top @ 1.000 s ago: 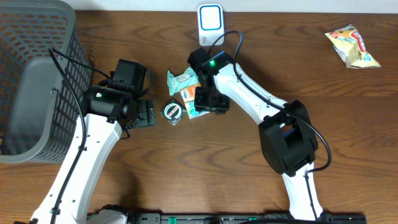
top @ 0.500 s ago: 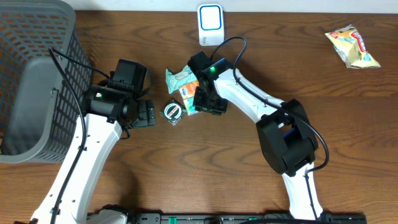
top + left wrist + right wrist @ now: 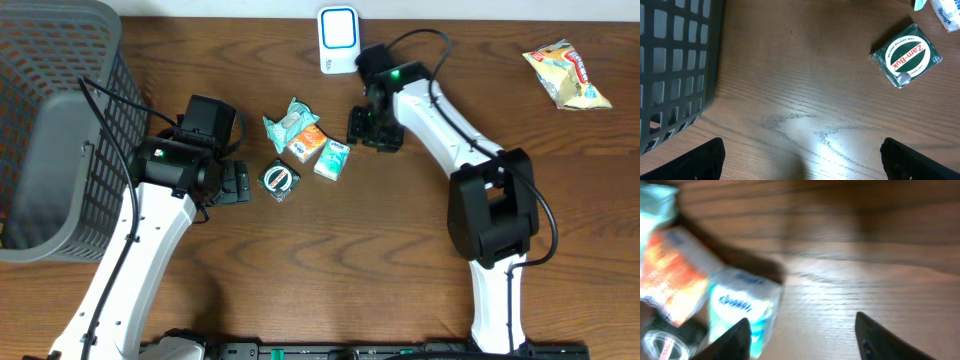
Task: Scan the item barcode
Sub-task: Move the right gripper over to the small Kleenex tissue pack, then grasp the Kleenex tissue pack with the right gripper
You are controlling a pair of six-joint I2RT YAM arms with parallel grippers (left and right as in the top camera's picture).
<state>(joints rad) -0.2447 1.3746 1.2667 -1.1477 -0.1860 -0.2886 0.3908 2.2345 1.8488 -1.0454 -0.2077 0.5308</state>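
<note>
Overhead, the right gripper [image 3: 375, 128] is hovering with fingers spread and nothing between them, just right of the small blue box [image 3: 332, 159]. That box is lying flat on the table [image 3: 400, 260], near the white scanner [image 3: 338, 38] at the far edge. An orange packet [image 3: 305, 142], a teal pouch [image 3: 285, 122] and a green box [image 3: 280, 181] reading "Zam-Buk" are sitting beside it, the blue box's print being too blurred to read, while the left gripper [image 3: 232, 183] is hanging wide apart and empty just left of the green box.

even bright light, right wrist view motion-blurred
</note>
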